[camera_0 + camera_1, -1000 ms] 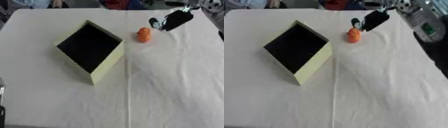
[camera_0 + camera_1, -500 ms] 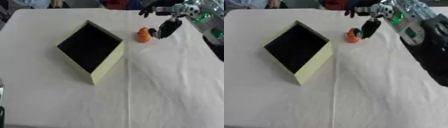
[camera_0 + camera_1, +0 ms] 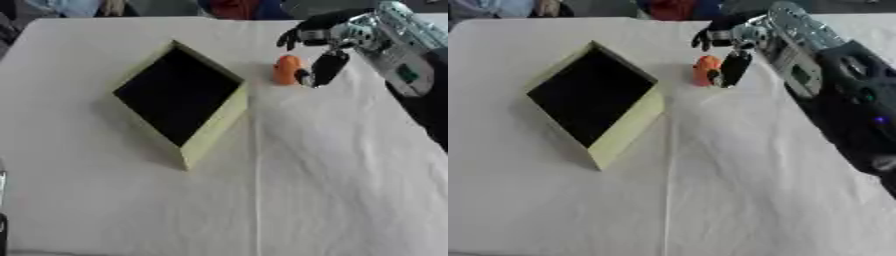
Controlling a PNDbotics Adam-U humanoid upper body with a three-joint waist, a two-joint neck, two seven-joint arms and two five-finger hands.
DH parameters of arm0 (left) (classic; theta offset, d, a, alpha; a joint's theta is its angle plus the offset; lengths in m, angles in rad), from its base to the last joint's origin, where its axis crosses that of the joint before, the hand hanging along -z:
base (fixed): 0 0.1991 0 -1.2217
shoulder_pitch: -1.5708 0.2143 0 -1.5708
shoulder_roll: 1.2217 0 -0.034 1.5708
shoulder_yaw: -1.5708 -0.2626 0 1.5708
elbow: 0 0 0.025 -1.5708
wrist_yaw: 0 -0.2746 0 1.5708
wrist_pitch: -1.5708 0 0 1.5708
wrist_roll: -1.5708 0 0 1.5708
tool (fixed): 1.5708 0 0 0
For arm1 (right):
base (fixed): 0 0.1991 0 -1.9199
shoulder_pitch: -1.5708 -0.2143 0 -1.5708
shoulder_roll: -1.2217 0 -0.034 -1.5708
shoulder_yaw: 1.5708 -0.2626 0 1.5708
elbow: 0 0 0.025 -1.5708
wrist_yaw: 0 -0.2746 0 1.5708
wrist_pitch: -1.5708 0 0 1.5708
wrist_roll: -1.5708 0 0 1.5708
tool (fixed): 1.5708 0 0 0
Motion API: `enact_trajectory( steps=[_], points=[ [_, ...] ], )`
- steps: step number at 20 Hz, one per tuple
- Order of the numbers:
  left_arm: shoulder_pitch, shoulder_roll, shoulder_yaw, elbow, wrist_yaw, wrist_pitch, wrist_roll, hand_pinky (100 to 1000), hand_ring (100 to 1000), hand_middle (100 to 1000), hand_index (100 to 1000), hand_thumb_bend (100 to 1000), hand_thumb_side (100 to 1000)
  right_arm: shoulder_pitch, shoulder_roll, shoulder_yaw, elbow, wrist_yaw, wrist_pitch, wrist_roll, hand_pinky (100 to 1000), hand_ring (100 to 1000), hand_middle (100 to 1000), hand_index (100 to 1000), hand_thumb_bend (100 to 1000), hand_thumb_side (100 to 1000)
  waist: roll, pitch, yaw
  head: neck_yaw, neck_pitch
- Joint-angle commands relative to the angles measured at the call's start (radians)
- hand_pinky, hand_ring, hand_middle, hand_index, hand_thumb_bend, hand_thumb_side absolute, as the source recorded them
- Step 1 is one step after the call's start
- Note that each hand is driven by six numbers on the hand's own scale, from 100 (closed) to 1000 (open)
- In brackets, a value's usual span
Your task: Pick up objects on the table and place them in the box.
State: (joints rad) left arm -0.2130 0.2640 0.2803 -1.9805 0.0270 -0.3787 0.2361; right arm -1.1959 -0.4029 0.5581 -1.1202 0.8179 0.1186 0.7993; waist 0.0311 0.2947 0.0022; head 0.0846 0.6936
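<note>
A yellow box (image 3: 210, 127) sits open and tilted towards the left side of the white tabletop (image 3: 332, 190), its inside dark. Further back, near the far edge, a small orange thing (image 3: 285, 69) stands on the cloth. The right hand (image 3: 325, 45) hangs just beside it, fingers (image 3: 325, 69) spread, holding nothing.

no readable text, labels, numbers or signs anywhere

Wrinkled matt white cloth table cover (image 3: 332, 175). Pale yellow matt card-like box (image 3: 214, 127), black inside. Smooth orange rounded object (image 3: 285, 70). Right hand (image 3: 328, 35): black plastic-looking, silver metal joints.
</note>
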Motion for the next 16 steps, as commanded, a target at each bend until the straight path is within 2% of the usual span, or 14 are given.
enact_trajectory(
  steps=[1, 6, 12, 13, 16],
  points=[
    [-0.009, 0.013, -0.001, -0.019, 0.007, -0.001, -0.006, 617, 661, 717, 760, 100, 651, -0.017, 0.002, -0.020, 0.026, 0.037, -0.007, -0.017, 974, 995, 891, 1000, 100, 100, 0.003, -0.018, 0.001, -0.002, -0.001],
    [-0.009, 0.011, -0.001, -0.019, 0.007, 0.001, -0.014, 618, 660, 717, 760, 100, 652, -0.019, 0.016, -0.039, 0.050, 0.092, -0.011, -0.059, 985, 1000, 898, 1000, 100, 180, 0.005, -0.016, 0.001, -0.004, -0.003],
    [-0.010, 0.009, -0.002, -0.019, 0.008, 0.002, -0.017, 618, 660, 717, 760, 100, 653, -0.023, 0.038, -0.053, 0.088, 0.136, -0.028, -0.090, 986, 1000, 900, 1000, 100, 187, 0.006, -0.015, 0.001, -0.006, -0.005],
    [-0.010, 0.007, -0.002, -0.019, 0.009, 0.003, -0.017, 618, 659, 718, 760, 100, 658, -0.027, 0.043, -0.061, 0.090, 0.143, -0.024, -0.098, 987, 1000, 893, 1000, 100, 260, 0.007, -0.012, 0.002, -0.008, -0.007],
    [-0.011, 0.004, -0.003, -0.019, 0.011, 0.005, -0.019, 618, 659, 718, 761, 100, 659, -0.030, 0.065, -0.075, 0.118, 0.179, -0.007, -0.132, 987, 1000, 890, 1000, 100, 296, 0.009, -0.008, 0.004, -0.012, -0.011]
  ],
)
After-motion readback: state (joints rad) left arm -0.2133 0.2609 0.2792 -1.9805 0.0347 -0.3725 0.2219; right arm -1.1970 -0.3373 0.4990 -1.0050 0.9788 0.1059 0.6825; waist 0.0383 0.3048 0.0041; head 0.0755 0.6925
